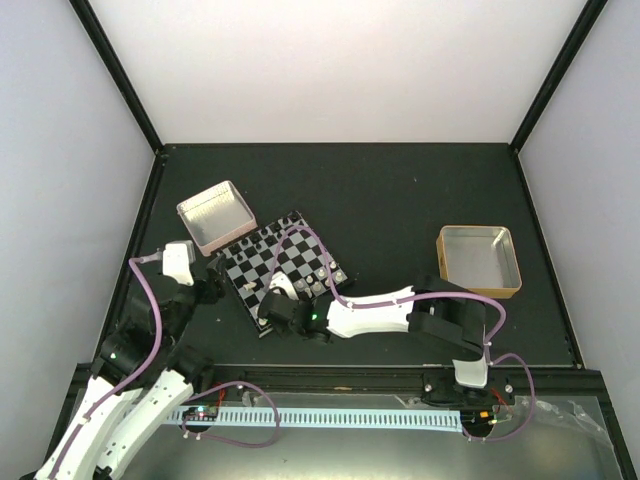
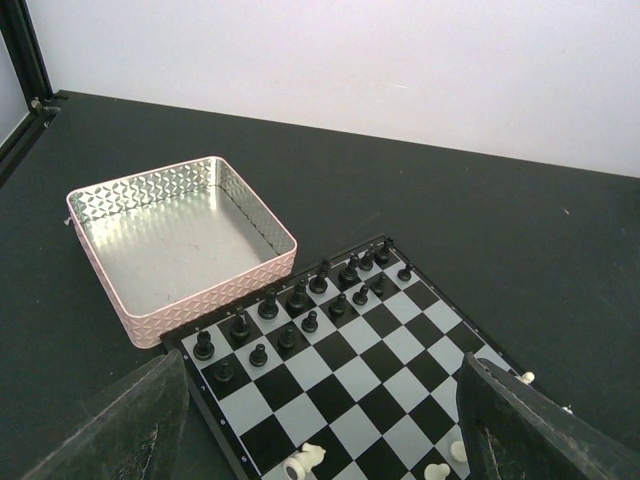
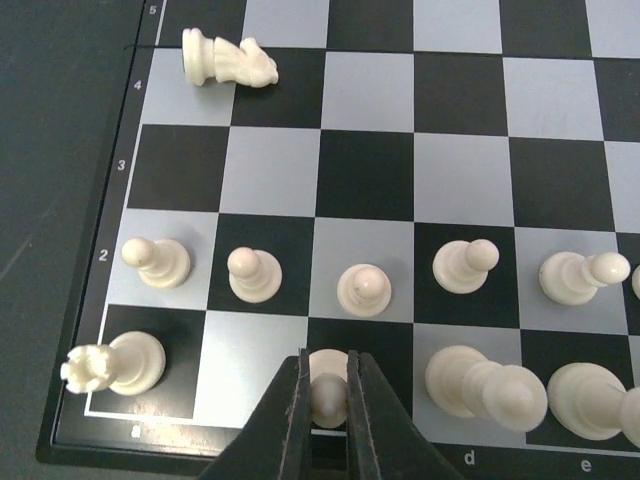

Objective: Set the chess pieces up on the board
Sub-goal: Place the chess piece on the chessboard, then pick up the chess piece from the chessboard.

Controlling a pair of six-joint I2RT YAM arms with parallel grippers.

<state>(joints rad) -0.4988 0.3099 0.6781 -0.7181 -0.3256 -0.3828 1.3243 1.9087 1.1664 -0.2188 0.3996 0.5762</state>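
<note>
Chess pieces (image 3: 250, 275), tiny and cream-white, stand in two rows along the near edge of the small black-and-grey checkered board (image 3: 365, 160). Right gripper (image 3: 326, 385) is pinched tight on one cream piece (image 3: 330, 362) in the edge row. Its arm (image 1: 370, 315) lies low, stretched sideways over the dark worktop (image 1: 400, 200). One cream horse (image 3: 228, 60) lies tipped over. Left gripper (image 2: 320, 420) hangs spread wide at the board's left edge, holding nothing. Tiny black pieces (image 2: 300, 310) fill the far rows. A square pink metal tray (image 2: 200, 300) sits just past the far corner.

Chess pieces (image 3: 363, 290) crowd right claw (image 3: 327, 362); board (image 3: 365, 160) centre open.
</note>
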